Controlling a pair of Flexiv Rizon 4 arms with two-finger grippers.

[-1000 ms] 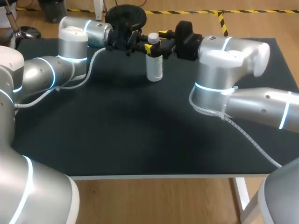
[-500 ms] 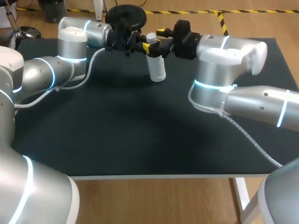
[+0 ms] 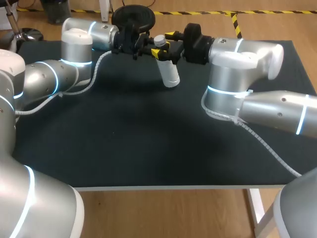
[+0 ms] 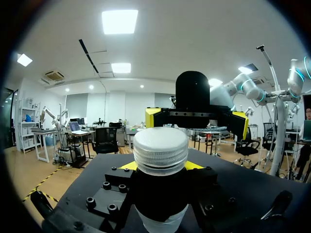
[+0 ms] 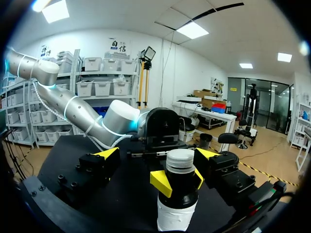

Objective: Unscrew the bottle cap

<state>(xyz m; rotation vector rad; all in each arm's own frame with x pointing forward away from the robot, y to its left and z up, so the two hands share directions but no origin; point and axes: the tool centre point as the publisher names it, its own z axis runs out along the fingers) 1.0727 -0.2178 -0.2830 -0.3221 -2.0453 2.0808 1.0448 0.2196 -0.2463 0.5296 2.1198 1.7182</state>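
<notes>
Black, matte table (image 3: 148, 148) with a pale rim along the near edge, filling the head view. Toward 12 o'clock on it, close to the far edge and well away from the near rim: a clear bottle (image 3: 169, 73) with a white ribbed cap (image 3: 159, 39). Leans, cap toward 11 o'clock, base toward 5 o'clock. Wears a pale band round the lower body, plain in the right wrist view.

Hard to say whether the base rests on the table or hangs just above it. In the left wrist view, neck buried between black finger bodies; only the cap and a sliver of the body below to be seen. From above, near finger of the right gripper (image 3: 170, 46) lost against dark housing.

From 9 o'clock: the left arm (image 3: 49, 74), elbow bent, forearm low over the far left of the table. Ends in the left gripper (image 3: 157, 51) at the bottle's neck, yellow tips pressed on it from two sides just under the cap, clamped there. From 3 o'clock: the right arm (image 3: 257, 106), bent back on itself, wrist pointing toward 9 o'clock. Carries the right gripper facing the other one, fingers spread wide, just beyond the cap at its 3 o'clock side, yellow tips apart from it.
</notes>
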